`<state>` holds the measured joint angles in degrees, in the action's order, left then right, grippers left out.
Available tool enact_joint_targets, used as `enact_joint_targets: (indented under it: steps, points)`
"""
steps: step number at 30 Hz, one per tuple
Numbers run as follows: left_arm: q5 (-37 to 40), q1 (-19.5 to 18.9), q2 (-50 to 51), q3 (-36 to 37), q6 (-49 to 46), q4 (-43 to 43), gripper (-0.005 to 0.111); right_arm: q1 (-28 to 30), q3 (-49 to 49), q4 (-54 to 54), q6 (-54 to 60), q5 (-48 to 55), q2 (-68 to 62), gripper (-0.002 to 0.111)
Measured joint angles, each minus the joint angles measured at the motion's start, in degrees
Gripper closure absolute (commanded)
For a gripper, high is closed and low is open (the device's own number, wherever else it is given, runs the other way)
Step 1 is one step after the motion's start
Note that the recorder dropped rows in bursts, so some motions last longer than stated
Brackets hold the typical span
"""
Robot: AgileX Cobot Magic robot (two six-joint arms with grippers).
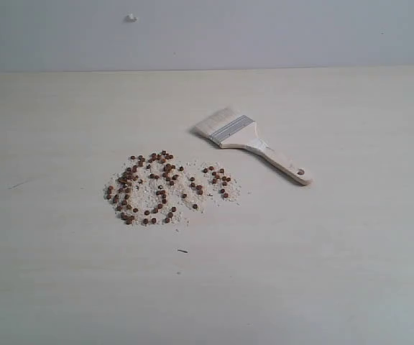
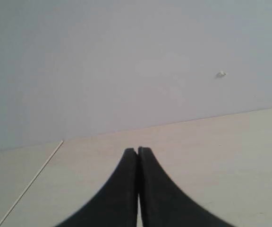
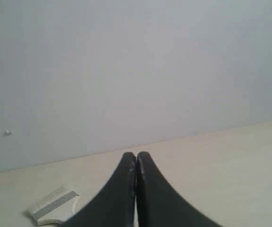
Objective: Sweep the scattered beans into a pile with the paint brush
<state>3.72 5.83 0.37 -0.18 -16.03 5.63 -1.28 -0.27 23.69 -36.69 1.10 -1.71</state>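
Reddish-brown beans [image 1: 165, 188] lie spread among pale crumbs in a loose patch at the middle of the pale table. The paint brush [image 1: 250, 140] lies flat just behind and right of them, cream bristles toward the back left, wooden handle toward the front right. Neither arm shows in the exterior view. My left gripper [image 2: 137, 149] is shut and holds nothing, hanging over bare table. My right gripper [image 3: 136, 153] is shut and empty too; the paint brush head [image 3: 55, 205] shows beside it, well apart from the fingers.
A grey wall runs behind the table, with a small white fleck [image 1: 131, 17] on it. A tiny dark speck [image 1: 182, 251] lies in front of the bean patch. A thin seam line [image 2: 32, 182] crosses the table in the left wrist view.
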Motion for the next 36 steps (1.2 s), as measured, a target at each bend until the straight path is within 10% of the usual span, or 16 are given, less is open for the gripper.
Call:
enact_joint_targets:
  steps: [10, 20, 36]
  points:
    - [0.0, 0.0, 0.0, 0.0, 0.0, 0.0, 0.107, 0.0, 0.0, 0.0, 0.0, -1.1, 0.0, 0.108]
    - [0.0, 0.0, 0.0, 0.0, 0.0, 0.0, 0.107, 0.0, 0.0, -3.3, 0.0, -30.3, 0.0, 0.108]
    - [0.0, 0.0, 0.0, 0.0, 0.0, 0.0, 0.107, 0.0, -6.2, -9.1, -0.1, -12.4, -9.0, 0.107]
